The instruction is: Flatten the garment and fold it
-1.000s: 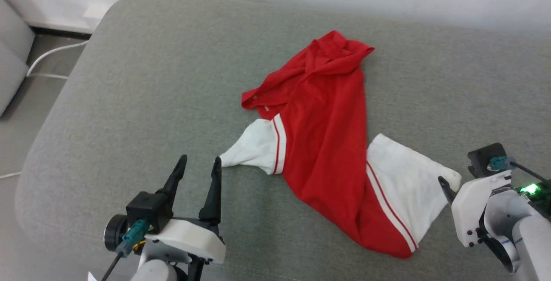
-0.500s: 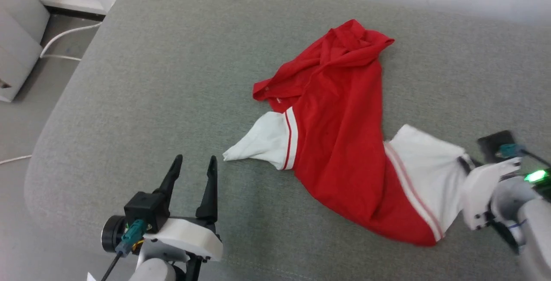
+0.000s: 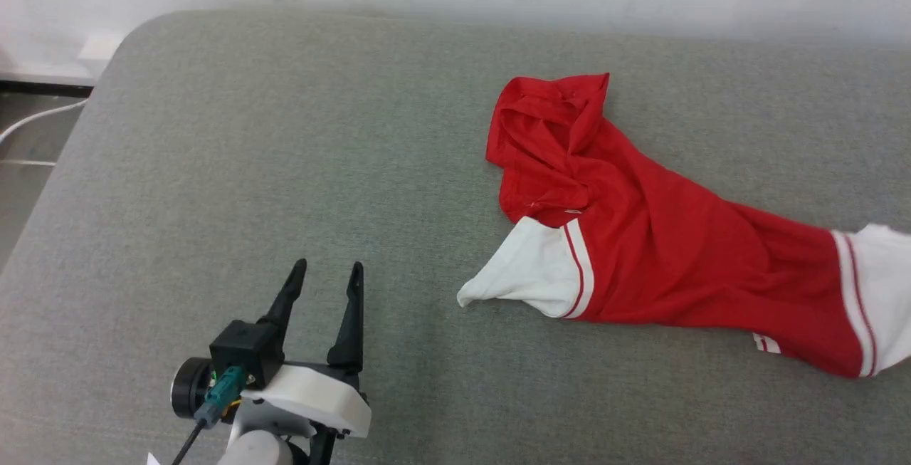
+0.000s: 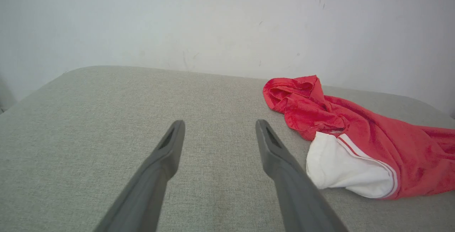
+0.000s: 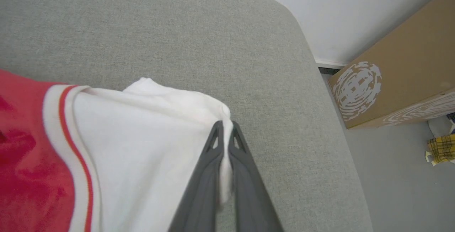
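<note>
The red garment (image 3: 662, 244) lies stretched across the grey cushion (image 3: 285, 166), its bunched hem end at the back and one white sleeve (image 3: 527, 280) pointing left. The other white sleeve (image 3: 886, 287) runs off the head view's right edge. My right gripper (image 5: 224, 129) is shut on that sleeve's (image 5: 149, 132) white edge, cloth pinched between the dark fingers. My left gripper (image 3: 326, 273) stands open over bare cushion, left of the near sleeve (image 4: 346, 170) and apart from it. The letters and number are hidden.
A pale wall runs behind the cushion. In the right wrist view the cushion's rounded right edge drops to the floor, where a brown cardboard box (image 5: 394, 79) stands. A white cable (image 3: 32, 119) lies on the floor past the cushion's left edge.
My right gripper has pulled the sleeve to the right, drawing the garment out long across the cushion, and has left the head view. The head camera has shifted. The left gripper stays open.
</note>
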Tool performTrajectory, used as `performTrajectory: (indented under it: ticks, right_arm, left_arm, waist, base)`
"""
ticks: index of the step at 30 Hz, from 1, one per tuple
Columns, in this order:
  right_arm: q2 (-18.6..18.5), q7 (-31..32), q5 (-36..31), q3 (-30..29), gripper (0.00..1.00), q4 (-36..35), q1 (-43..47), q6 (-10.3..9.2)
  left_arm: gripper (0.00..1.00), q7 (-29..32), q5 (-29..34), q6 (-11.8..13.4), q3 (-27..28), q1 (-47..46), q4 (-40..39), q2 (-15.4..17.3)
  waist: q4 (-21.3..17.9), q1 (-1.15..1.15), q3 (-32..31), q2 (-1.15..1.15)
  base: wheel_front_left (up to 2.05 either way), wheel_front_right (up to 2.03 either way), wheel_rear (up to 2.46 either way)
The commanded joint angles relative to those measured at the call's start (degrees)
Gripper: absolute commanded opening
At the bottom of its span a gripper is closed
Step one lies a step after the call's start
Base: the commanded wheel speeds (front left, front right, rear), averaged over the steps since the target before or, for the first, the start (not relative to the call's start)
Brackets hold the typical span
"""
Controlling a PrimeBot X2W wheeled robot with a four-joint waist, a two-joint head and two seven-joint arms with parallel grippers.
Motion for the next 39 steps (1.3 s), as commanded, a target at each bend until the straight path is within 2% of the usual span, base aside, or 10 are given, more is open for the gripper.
performTrajectory:
  ticks: [1, 2, 7, 13, 23, 26, 35, 36, 37, 39]
  right_arm:
    - [1.83, -0.41, -0.14, -0.37, 0.00, 0.07, 1.13, -0.12]
    - [2.70, -0.85, 0.01, -0.79, 1.00, 0.07, 1.52, -0.12]
    - [5.63, -6.62, -0.46, -0.14, 1.00, -3.55, 2.13, -0.12]
    - [9.64, -12.52, 0.62, 3.52, 1.00, -15.13, 4.20, -0.12]
    - [16.76, -12.01, 0.85, 7.96, 1.00, -31.46, 12.05, -0.12]
    - [18.11, -11.58, 0.66, 8.67, 1.00, -32.73, 13.63, -0.12]
    - [19.51, -12.84, -0.89, 8.44, 1.00, -30.56, 14.75, -0.12]
    - [19.60, -13.04, -1.06, 8.45, 1.00, -30.32, 14.70, -0.12]
    - [19.71, -13.19, -1.11, 8.42, 1.00, -30.05, 14.62, -0.12]
    - [19.91, -13.50, -1.21, 8.12, 1.00, -29.43, 14.58, -0.12]
  left_arm:
    - [1.00, -0.11, -0.02, -0.54, -0.22, 0.56, 0.10, 0.00]
    - [1.00, 0.01, -0.10, -0.79, -0.44, 0.45, 0.21, -0.01]
    - [1.00, 1.73, -0.40, -2.60, -2.22, -0.60, 0.32, 0.02]
    - [1.00, 8.69, -1.22, -5.09, -5.12, -3.45, -0.33, 0.50]
    - [1.00, 24.72, -1.95, -6.58, -8.58, -13.27, 6.14, 0.27]
    - [1.00, 29.05, -1.33, -5.99, -9.16, -16.28, 9.84, 0.63]
    - [1.00, 33.82, -0.41, -7.00, -11.16, -20.95, 18.72, 0.80]
    - [0.74, 34.20, -0.65, -8.04, -11.70, -21.02, 19.49, 0.76]
    - [0.06, 34.31, -1.00, -9.67, -12.42, -20.99, 19.86, 0.67]
    - [0.00, 33.55, -2.24, -12.57, -13.20, -20.52, 19.86, 0.17]
  waist:
    - [-1.14, 0.00, 0.18, 0.00]
    - [-1.39, 0.00, 0.37, 0.00]
    - [-2.89, 0.00, 0.84, 0.00]
    - [-6.42, 0.00, 1.42, 0.00]
    - [-12.54, 0.00, 4.67, 0.00]
    - [-14.13, 0.00, 5.57, 0.00]
    - [-15.90, 0.00, 7.31, 0.00]
    - [-15.89, 0.00, 7.39, 0.00]
    - [-15.82, 0.00, 7.38, 0.00]
    - [-15.40, 0.00, 6.97, 0.00]
  base:
    - [0.00, 0.00, 0.00]
    - [0.00, 0.00, 0.00]
    - [0.00, 0.00, 0.00]
    - [0.00, 0.00, 0.00]
    - [0.00, 0.00, 0.00]
    - [0.00, 0.00, 0.00]
    - [0.00, 0.00, 0.00]
    - [0.00, 0.00, 0.00]
    - [0.00, 0.00, 0.00]
    - [0.00, 0.00, 0.00]
